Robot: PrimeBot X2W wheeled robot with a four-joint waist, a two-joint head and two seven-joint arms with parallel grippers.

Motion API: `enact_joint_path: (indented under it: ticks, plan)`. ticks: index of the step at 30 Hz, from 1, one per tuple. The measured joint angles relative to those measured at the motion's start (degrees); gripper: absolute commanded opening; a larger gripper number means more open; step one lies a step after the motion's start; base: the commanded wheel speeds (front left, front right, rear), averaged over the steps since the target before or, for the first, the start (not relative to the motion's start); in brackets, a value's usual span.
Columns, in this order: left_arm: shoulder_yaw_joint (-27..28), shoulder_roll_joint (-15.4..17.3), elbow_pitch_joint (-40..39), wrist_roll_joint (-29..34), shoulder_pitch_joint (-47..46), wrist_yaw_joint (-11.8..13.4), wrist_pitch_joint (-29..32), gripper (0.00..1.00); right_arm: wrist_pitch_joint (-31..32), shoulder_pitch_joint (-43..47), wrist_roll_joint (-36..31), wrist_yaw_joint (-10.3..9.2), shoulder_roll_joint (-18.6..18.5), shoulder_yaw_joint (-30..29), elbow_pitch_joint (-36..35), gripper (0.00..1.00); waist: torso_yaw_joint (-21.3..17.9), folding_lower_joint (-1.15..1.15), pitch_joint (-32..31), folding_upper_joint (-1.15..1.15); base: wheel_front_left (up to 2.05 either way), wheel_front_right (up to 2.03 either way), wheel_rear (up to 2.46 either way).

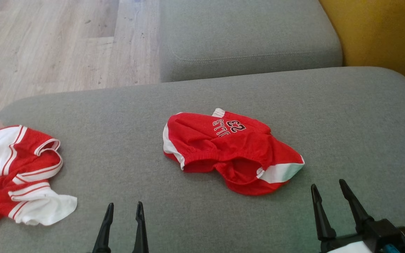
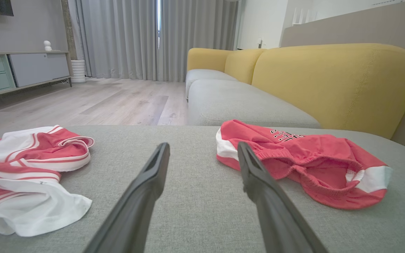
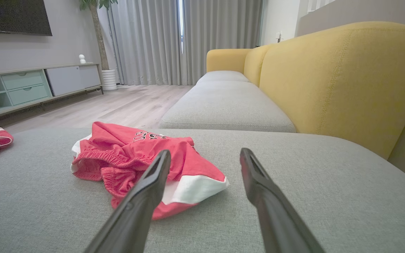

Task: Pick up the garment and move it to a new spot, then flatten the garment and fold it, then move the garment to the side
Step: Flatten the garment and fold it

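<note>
L claw: my left claw [image 1: 124,204] sits low at the near edge of the grey cushion [image 1: 202,225], fingers pointing fwd, spread wide, nothing btwn them.
R claw: my right claw [image 1: 328,183] is a bit further fwd than the left, fingers leaning slightly inward, also spread and empty. Tips are near the garment's white corner but clear of it.
Garment: red shorts [image 1: 230,151] w/ white side panels, crumpled, mid cushion. Waistband faces me, "23" print on the far side. They lie ahead, closer to my R claw.
Other cloth: red-and-white jersey [image 1: 16,175] bunched at the cushion's left edge, well apart from the shorts.
Beyond: second grey seat [image 1: 244,35], yellow backrest [image 1: 381,31] to the right, wood floor [image 1: 47,45] to the left.
</note>
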Motion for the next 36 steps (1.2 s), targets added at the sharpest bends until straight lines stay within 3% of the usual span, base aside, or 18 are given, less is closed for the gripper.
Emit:
enact_joint_path:
  ticks: [3, 9, 17, 21, 27, 33, 34, 35, 36]
  plan:
    - [-0.68, 0.00, 0.41, -0.02, -0.15, -0.13, 0.01, 1.00, 0.00, -0.02, 0.00, 0.00, 0.00, 0.19, -0.01, 1.00, -0.66, 0.00, 0.29, 0.00, 0.00, 0.00, 0.00]
    - [-4.81, 0.02, 4.87, -0.94, -3.97, -3.65, 0.01, 1.00, 0.00, -0.24, 0.12, 0.00, 0.00, 0.15, 0.00, 1.00, -2.93, 0.00, 2.02, 0.00, 0.00, 0.00, 0.00]
    - [-14.93, -0.08, 16.19, -1.04, -17.17, -8.62, 0.01, 1.00, 0.00, -3.43, 1.10, 0.00, 0.00, -1.40, -0.22, 1.00, -6.96, 0.01, 6.60, 0.00, 0.00, 0.00, 0.00]
    - [-20.43, -0.09, 21.59, -4.31, -24.91, -10.56, 2.21, 1.00, 0.00, -5.65, 1.19, 0.00, 0.00, -1.20, -0.22, 1.00, -9.28, 0.02, 9.37, 0.00, 0.00, 0.00, 0.00]
    - [-27.13, -0.14, 26.68, -8.29, -35.43, -11.23, 7.68, 1.00, 0.00, -8.40, 2.01, 0.00, 0.00, -0.45, -0.35, 1.00, -13.02, 0.02, 13.10, 0.00, 0.00, 0.00, 0.00]
    - [-29.86, -0.20, 31.37, -12.30, -39.22, -10.80, 9.68, 1.00, 0.00, -9.04, 2.70, 0.00, 0.00, 0.20, -0.33, 1.00, -16.40, 0.01, 15.35, 0.00, 0.00, 0.00, 0.00]
    - [-29.86, -0.20, 31.37, -12.30, -39.22, -10.80, 9.68, 0.93, 0.00, -9.04, 2.70, 0.00, 0.00, 0.20, -0.33, 1.00, -16.40, 0.01, 15.35, 0.00, 0.00, 0.00, 0.00]
    - [-30.10, -0.18, 32.30, -12.63, -39.55, -10.80, 9.66, 0.55, 0.00, -9.22, 2.71, 0.00, 0.00, 0.22, -0.32, 1.00, -16.81, 0.01, 15.63, 0.00, 0.00, 0.00, 0.00]
    - [-30.30, -0.18, 33.12, -12.92, -39.86, -10.80, 9.57, 0.34, 0.00, -9.42, 2.81, 0.00, 0.00, 0.29, -0.34, 1.00, -17.21, 0.01, 15.87, 0.00, 0.00, 0.00, 0.00]
